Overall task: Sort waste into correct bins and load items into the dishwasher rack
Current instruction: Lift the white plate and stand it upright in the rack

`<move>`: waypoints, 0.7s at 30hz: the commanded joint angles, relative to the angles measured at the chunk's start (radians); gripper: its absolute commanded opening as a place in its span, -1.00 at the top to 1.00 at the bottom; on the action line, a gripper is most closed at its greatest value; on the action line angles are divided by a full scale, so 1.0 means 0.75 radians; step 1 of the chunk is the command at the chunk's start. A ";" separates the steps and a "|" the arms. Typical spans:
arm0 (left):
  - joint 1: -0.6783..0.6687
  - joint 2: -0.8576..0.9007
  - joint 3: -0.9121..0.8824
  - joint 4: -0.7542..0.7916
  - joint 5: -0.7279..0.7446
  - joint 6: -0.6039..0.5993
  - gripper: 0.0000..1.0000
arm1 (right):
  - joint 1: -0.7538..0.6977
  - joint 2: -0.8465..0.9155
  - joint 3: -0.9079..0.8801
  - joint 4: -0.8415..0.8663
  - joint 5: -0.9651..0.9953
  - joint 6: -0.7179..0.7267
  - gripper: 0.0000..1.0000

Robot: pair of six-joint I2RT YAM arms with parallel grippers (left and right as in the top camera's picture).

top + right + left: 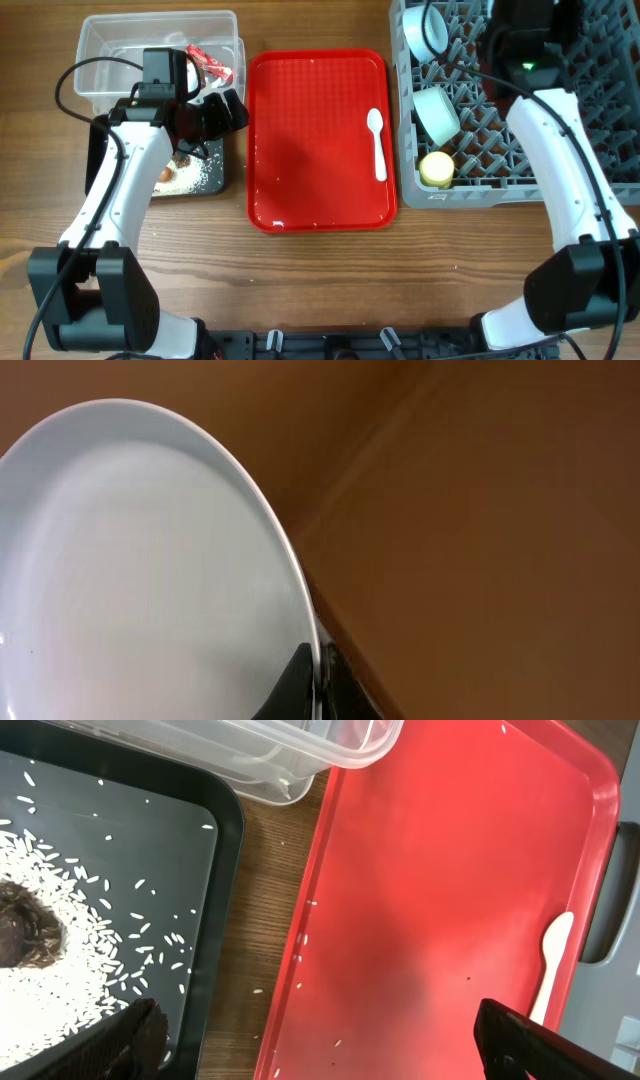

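Pale blue plate fills the right wrist view, its rim pinched between the right gripper's two dark fingers; that arm reaches over the dishwasher rack, right of the red tray. Left gripper hangs with fingers spread wide over the red tray's left rim, and the white spoon lies on the tray's right side.

Wooden table — tubs, tray, rack
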 commanded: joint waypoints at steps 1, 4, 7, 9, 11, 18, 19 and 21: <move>0.006 -0.024 -0.001 0.003 0.002 0.003 -1.00 | -0.026 0.037 -0.025 0.007 -0.027 -0.045 0.92; 0.006 -0.024 -0.001 0.003 0.002 0.003 -1.00 | -0.027 0.095 -0.025 0.013 -0.066 -0.070 0.91; 0.006 -0.024 -0.001 0.003 0.002 0.002 -1.00 | -0.027 0.163 -0.025 0.029 -0.082 -0.080 0.91; 0.006 -0.024 -0.001 0.003 0.002 0.003 -1.00 | -0.027 0.207 -0.025 0.045 -0.082 -0.080 0.91; 0.006 -0.024 -0.001 0.003 0.002 0.002 -0.99 | -0.025 0.249 -0.025 0.063 -0.083 -0.080 0.91; 0.006 -0.024 -0.001 0.003 0.002 0.003 -1.00 | -0.013 0.315 -0.025 0.057 -0.129 -0.077 0.91; 0.006 -0.024 -0.001 0.003 0.002 0.002 -0.99 | 0.002 0.315 -0.025 0.057 -0.156 -0.077 0.91; 0.006 -0.024 -0.001 0.003 0.002 0.002 -1.00 | 0.019 0.315 -0.025 0.057 -0.193 -0.076 0.91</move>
